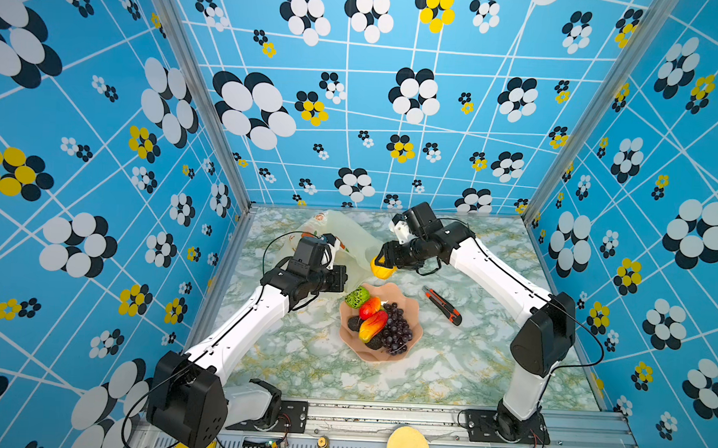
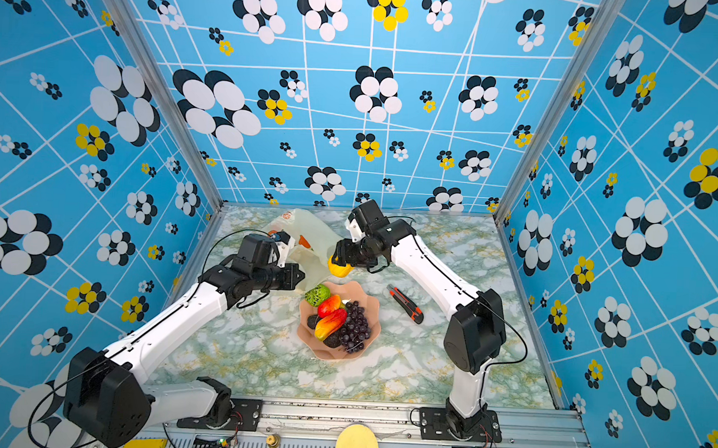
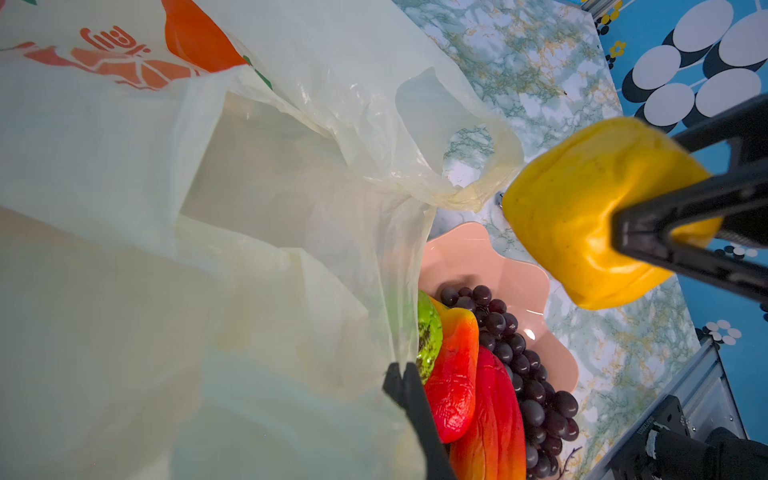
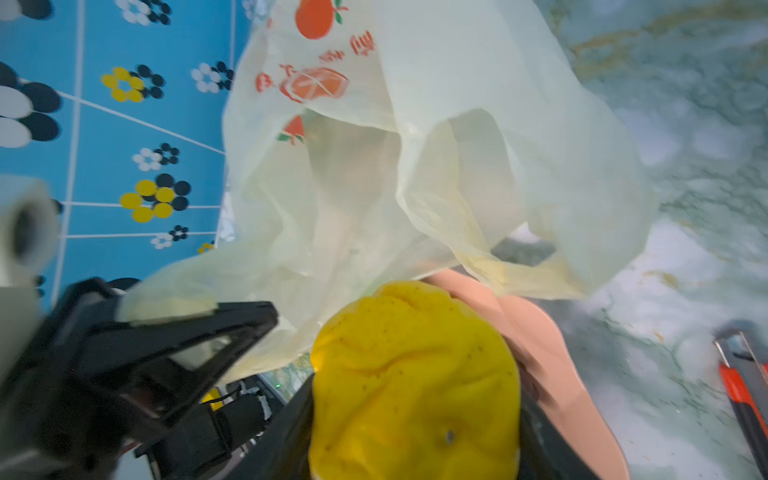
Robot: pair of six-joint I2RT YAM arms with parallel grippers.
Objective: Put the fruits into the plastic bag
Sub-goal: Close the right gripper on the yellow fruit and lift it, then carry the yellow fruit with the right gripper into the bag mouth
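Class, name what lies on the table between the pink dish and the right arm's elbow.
A red-and-black utility knife, lying apart from the dish; both top views show it.

Free room on the near table (image 1: 301,368) and far right. In the way, middle: dish (image 1: 396,293) piled with fruit (image 1: 371,325), knife (image 1: 443,307) just right of it. Bag (image 1: 350,233) mouth open, far left, with left gripper (image 4: 245,309) on its rim and right gripper (image 1: 382,261) with lemon (image 3: 582,208) at it.

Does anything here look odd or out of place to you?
Yes: a red-and-black utility knife lies on the table beside the pink dish, unrelated to fruit. The yellow lemon looks dented, squeezed in the right gripper.
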